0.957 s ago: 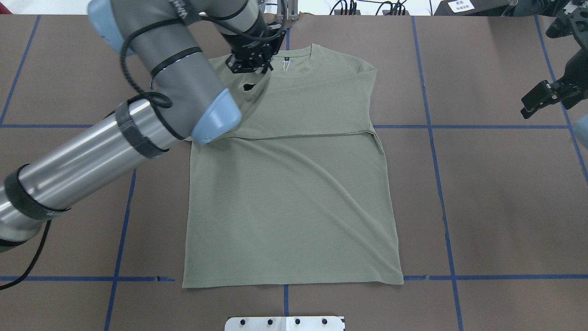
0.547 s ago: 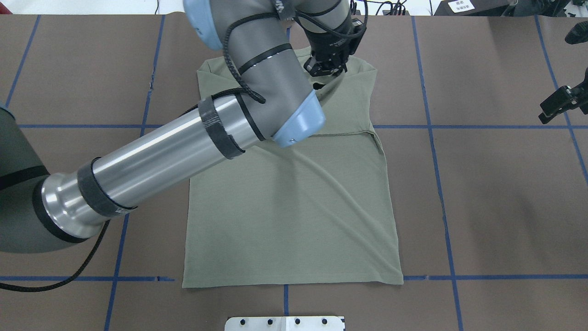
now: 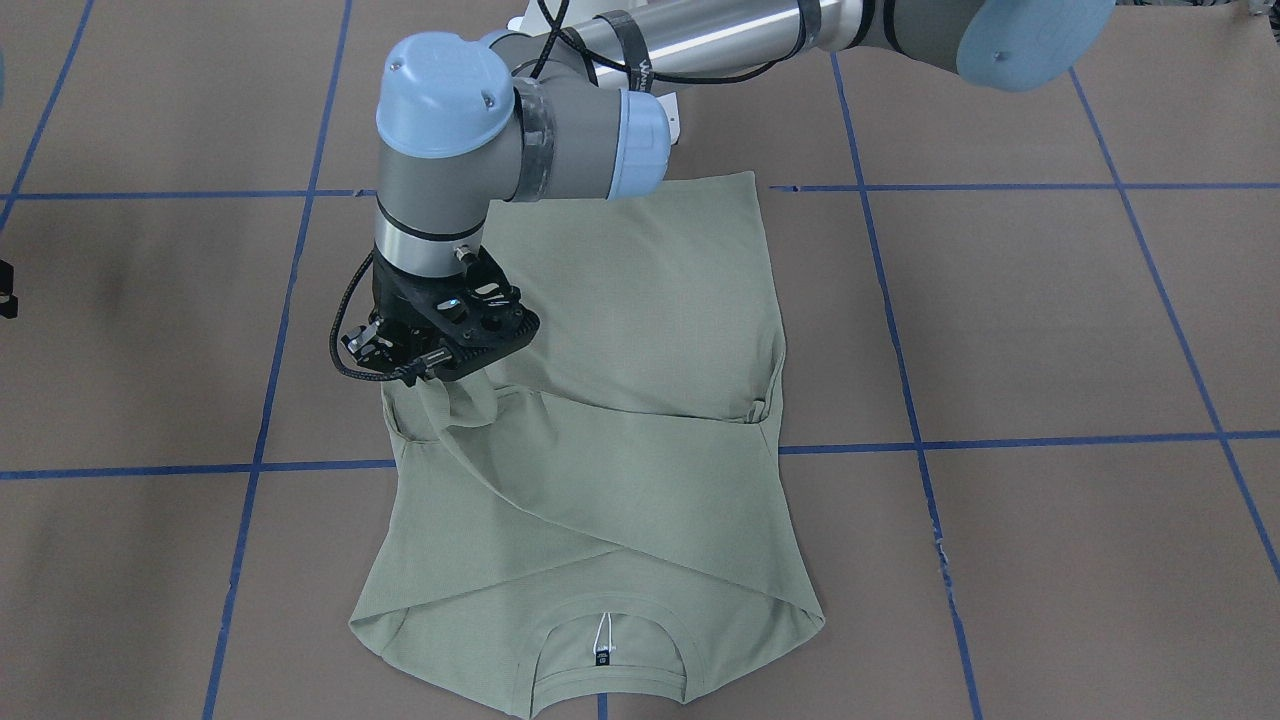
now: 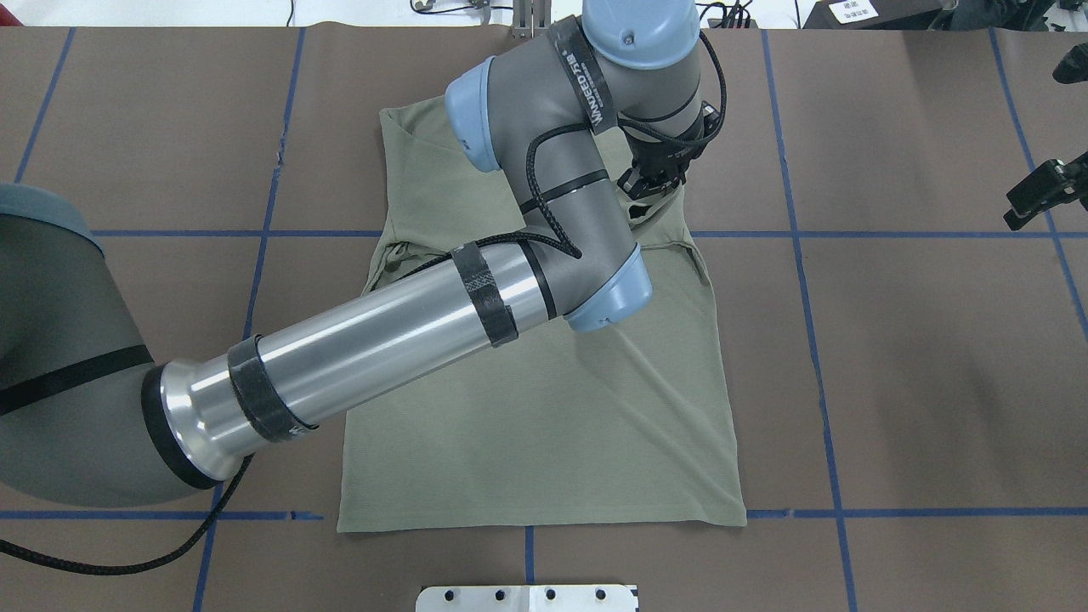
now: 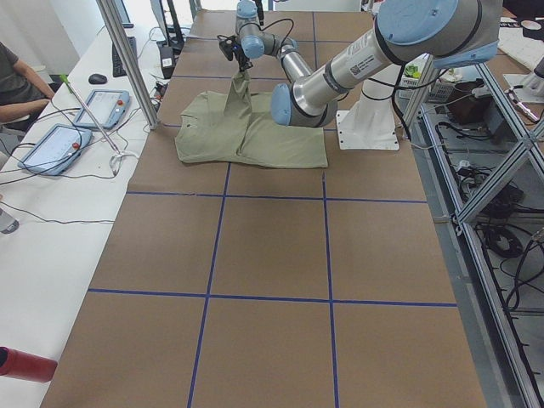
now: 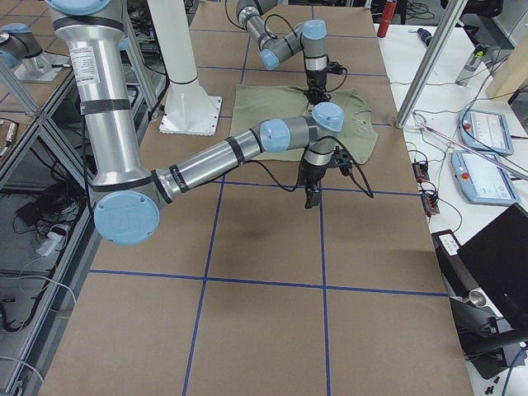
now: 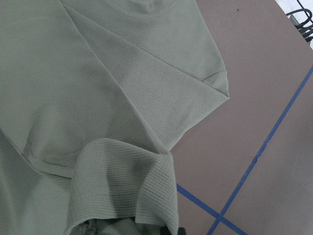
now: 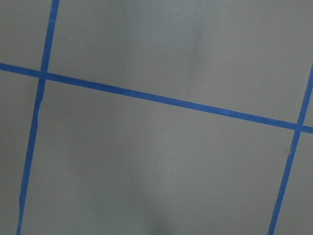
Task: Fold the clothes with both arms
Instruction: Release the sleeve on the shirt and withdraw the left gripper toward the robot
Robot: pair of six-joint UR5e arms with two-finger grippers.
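Gripping a bunched sleeve end [image 3: 455, 400] of the pale green shirt [image 4: 544, 425] in the closed jaws of the left arm [image 4: 382, 340], held just above the right side of the chest, sleeve slanting across the body. Lying otherwise flat mid-surface [image 4: 918, 357], collar far, hem near. Hanging well off to the right on the right arm [image 6: 206, 161]: jaws open

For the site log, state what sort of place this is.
Probably a robotics lab workcell: a table gridded with blue tape, teach pendants on a side bench, and the left gripper holding up part of a shirt.
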